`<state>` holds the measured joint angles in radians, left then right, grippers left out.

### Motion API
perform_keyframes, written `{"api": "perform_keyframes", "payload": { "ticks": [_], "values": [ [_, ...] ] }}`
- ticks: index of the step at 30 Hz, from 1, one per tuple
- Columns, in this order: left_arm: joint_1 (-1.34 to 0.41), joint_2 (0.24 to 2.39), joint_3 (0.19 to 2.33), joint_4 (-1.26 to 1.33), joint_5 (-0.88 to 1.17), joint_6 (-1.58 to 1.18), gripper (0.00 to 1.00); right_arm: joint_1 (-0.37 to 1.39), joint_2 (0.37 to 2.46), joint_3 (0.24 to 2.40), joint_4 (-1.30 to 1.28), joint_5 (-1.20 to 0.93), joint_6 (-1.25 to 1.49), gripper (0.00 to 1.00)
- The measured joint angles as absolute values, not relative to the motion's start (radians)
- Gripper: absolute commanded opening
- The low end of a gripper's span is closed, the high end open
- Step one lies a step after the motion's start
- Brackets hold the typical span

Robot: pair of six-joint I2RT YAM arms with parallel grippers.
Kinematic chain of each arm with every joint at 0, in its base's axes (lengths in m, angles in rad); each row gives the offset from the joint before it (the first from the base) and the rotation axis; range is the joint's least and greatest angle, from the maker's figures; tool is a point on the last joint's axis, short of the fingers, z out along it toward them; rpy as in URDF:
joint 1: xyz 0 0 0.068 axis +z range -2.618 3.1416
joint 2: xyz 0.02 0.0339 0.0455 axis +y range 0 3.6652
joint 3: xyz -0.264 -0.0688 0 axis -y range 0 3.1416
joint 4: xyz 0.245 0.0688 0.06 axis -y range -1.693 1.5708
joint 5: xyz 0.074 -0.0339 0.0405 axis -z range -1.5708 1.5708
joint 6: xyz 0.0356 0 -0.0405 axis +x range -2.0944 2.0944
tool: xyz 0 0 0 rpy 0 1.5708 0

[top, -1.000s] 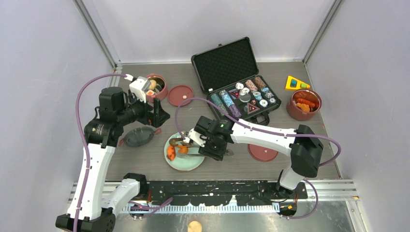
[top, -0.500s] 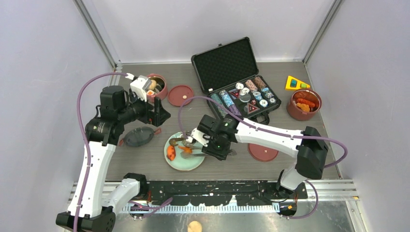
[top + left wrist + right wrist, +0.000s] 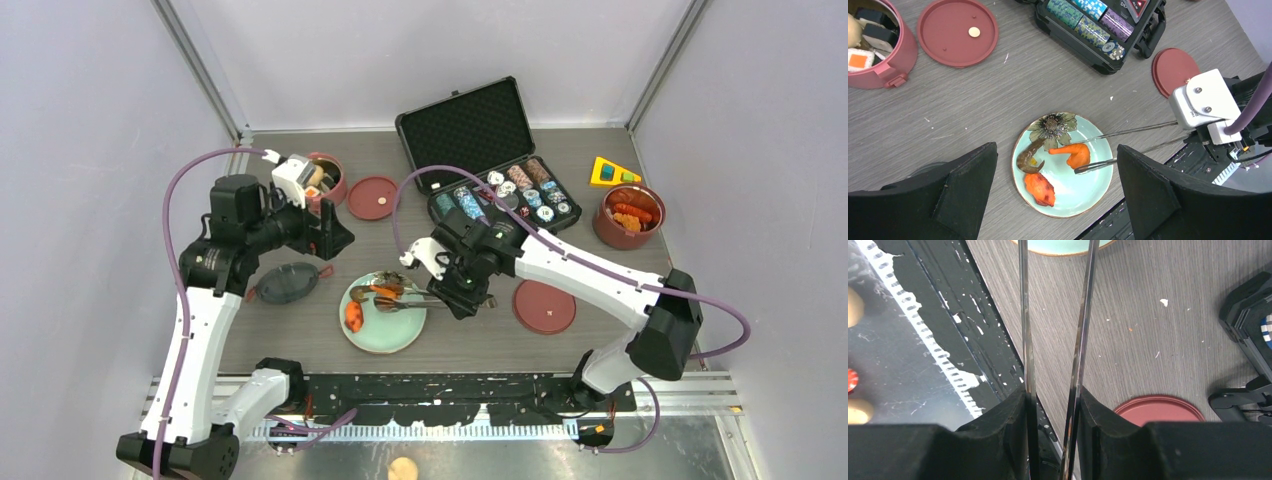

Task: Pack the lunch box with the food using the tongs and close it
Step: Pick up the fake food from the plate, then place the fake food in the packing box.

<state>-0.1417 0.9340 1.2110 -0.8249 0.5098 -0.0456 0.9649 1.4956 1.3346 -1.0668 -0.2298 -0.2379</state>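
Observation:
My right gripper (image 3: 452, 292) is shut on both thin arms of the silver tongs (image 3: 410, 297); they run out between its fingers (image 3: 1013, 425). The tong tips (image 3: 1083, 169) straddle an orange shrimp piece (image 3: 1075, 154) on the pale green plate (image 3: 1088, 192). A dark sausage (image 3: 1028, 158) and another orange piece (image 3: 1039, 189) also lie on the plate. My left gripper (image 3: 330, 235) hangs open and empty above the table, back left of the plate. One lunch box bowl (image 3: 328, 180) holds sushi and a bun. Another (image 3: 628, 216) holds orange food.
Two flat red lids (image 3: 373, 197) (image 3: 543, 305) lie on the table, and the dark top lid (image 3: 287, 283) sits left of the plate. An open black poker-chip case (image 3: 490, 165) stands behind. A yellow wedge (image 3: 612, 172) lies at the back right.
The right wrist has risen and turned a little, and the tongs still reach left across the plate. Its fingers have squeezed the tongs narrower. The left arm has barely moved.

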Motion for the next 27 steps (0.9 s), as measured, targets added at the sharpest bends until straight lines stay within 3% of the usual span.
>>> {"api": "perform_keyframes", "payload": {
  "ticks": [11, 27],
  "values": [
    [-0.142, 0.947, 1.211, -0.82, 0.52, -0.044, 0.92, 0.711, 1.431, 1.403, -1.127, -0.307, -0.249, 0.21],
    [-0.142, 0.989, 1.215, -0.824, 0.544, -0.021, 0.93, 0.066, 1.298, 1.483, -1.332, -0.364, -0.36, 0.22]
  ]
}}
